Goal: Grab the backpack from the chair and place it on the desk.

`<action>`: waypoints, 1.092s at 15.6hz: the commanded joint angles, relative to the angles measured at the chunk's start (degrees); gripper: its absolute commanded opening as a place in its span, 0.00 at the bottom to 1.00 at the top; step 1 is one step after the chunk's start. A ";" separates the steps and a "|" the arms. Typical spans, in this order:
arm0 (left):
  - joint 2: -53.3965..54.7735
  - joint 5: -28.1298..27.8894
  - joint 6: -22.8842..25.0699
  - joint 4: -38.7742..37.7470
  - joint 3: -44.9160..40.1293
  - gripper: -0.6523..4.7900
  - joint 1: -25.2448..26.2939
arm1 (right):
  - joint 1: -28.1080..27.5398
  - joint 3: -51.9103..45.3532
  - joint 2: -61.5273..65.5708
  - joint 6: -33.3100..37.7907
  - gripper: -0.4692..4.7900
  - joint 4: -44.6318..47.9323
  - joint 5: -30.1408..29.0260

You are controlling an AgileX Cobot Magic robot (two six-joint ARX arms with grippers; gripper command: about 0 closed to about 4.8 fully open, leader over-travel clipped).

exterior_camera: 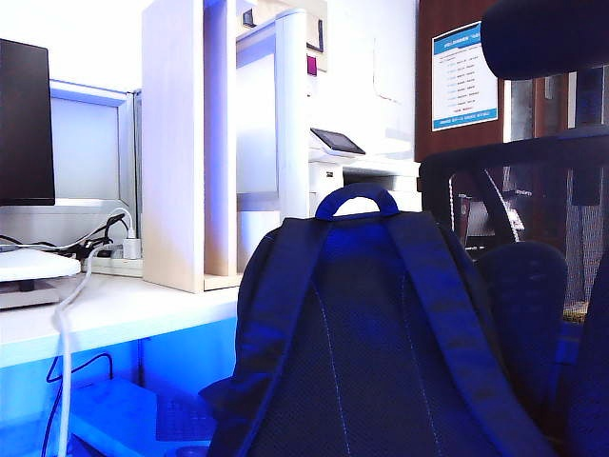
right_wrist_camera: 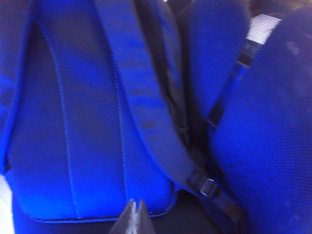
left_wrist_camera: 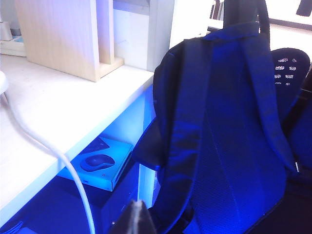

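Nearest the outside camera sits the backpack [exterior_camera: 371,333], filling the frame from the centre down to six o'clock, its back panel and both wide shoulder straps turned toward the lens. Nothing of the job looks done yet: the bag rests upright on the chair [exterior_camera: 533,276], whose mesh back and headrest rise behind it at about two o'clock, and no arm touches it. Neither arm appears in the outside view. Each wrist camera shows only the dark tip of its own tool: the left pincer [left_wrist_camera: 138,218] pokes in at six o'clock with its jaws together, holding nothing and well short of the left strap, and the right pincer [right_wrist_camera: 135,219] does likewise, jaws together and empty, just below the bag's lower seam. What is left, as I judge it, is everything: opening, reaching, gripping, lifting and carrying across. The desk [exterior_camera: 124,319] lies at nine o'clock from the bag, white and flat, with a pale wooden divider [exterior_camera: 176,143] standing on it, a dark monitor [exterior_camera: 26,124] at its far end and a white cable [exterior_camera: 65,362] trailing over its front edge. The bag itself is dark navy cloth with a mesh panel stitched in long lines, and a blue loop handle [exterior_camera: 357,200] stands up at its twelve o'clock, free and easy to reach. It looks soft and bulky, likely to sag when raised.
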 commanded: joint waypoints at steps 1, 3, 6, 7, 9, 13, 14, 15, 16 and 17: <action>0.02 0.90 -0.13 -1.14 -0.04 0.11 0.00 | -0.07 0.13 0.04 0.04 0.08 0.35 -0.66; 0.02 0.90 -0.13 -1.14 -0.04 0.11 0.00 | -0.07 0.13 0.04 0.02 0.08 0.42 -0.66; 0.02 0.90 -0.13 -1.11 -0.04 0.11 0.00 | -0.04 0.13 0.04 0.02 0.08 0.42 -0.66; 0.02 0.90 -0.13 -1.14 -0.04 0.11 0.00 | -0.04 0.13 0.04 0.02 0.08 0.42 -0.66; 0.02 0.90 -0.11 -1.11 -0.04 0.11 0.00 | -0.04 0.13 0.04 0.02 0.08 0.44 -0.66; 0.02 2.71 -0.42 0.07 0.11 0.33 0.00 | -0.04 0.22 0.04 0.07 0.08 1.73 -0.94; 0.02 3.98 -1.57 0.96 0.13 0.60 0.00 | -0.04 0.22 0.04 1.22 0.08 2.27 -1.57; 0.02 5.09 -2.86 1.68 0.31 0.77 0.00 | -0.04 0.22 0.04 3.96 0.12 3.19 -1.77; 0.02 6.51 -3.19 1.88 1.57 0.82 0.00 | -0.04 0.26 0.04 8.79 0.39 5.44 -1.75; 0.02 7.17 -3.13 2.49 2.73 0.82 0.00 | -0.04 0.28 0.04 11.47 0.50 7.30 -1.75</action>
